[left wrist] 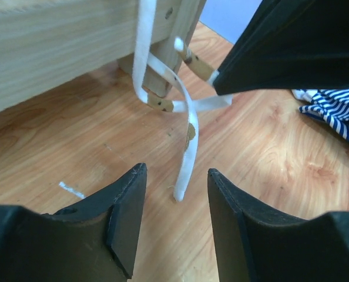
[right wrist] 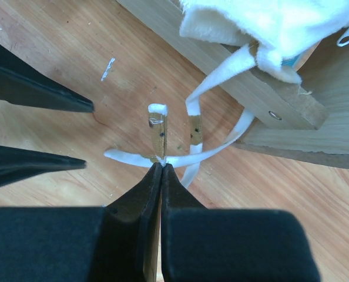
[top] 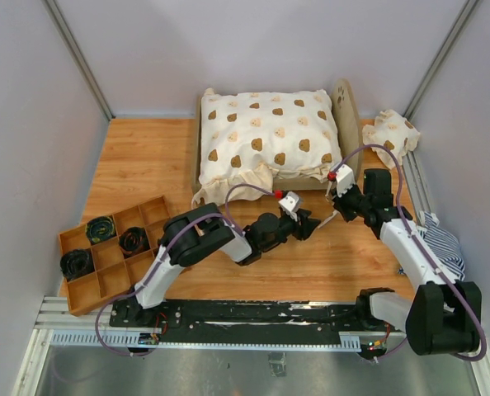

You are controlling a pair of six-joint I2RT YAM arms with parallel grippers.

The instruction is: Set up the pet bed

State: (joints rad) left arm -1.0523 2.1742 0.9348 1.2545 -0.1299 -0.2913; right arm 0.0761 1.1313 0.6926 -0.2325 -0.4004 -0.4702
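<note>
The pet bed (top: 345, 103) stands at the back of the table, its plywood frame (left wrist: 45, 59) draped with a cream bear-print cover (top: 270, 132). White tie ribbons (right wrist: 215, 150) hang from the cover's corner (right wrist: 268, 23) beside the frame's leg (right wrist: 262, 94). My right gripper (right wrist: 162, 165) is shut on one ribbon where two strands cross. In the left wrist view it (left wrist: 217, 84) pinches that ribbon at upper right. My left gripper (left wrist: 177, 170) is open, facing it, and a loose ribbon end (left wrist: 189, 141) hangs just ahead of its jaws. Its fingers (right wrist: 39, 97) show at the left of the right wrist view.
A wooden compartment tray (top: 72, 293) with coiled black bands sits at the left front. A small bear-print pillow (top: 391, 132) lies at the back right. A blue-and-white striped cloth (top: 443, 239) lies by the right arm. Grey walls close in both sides.
</note>
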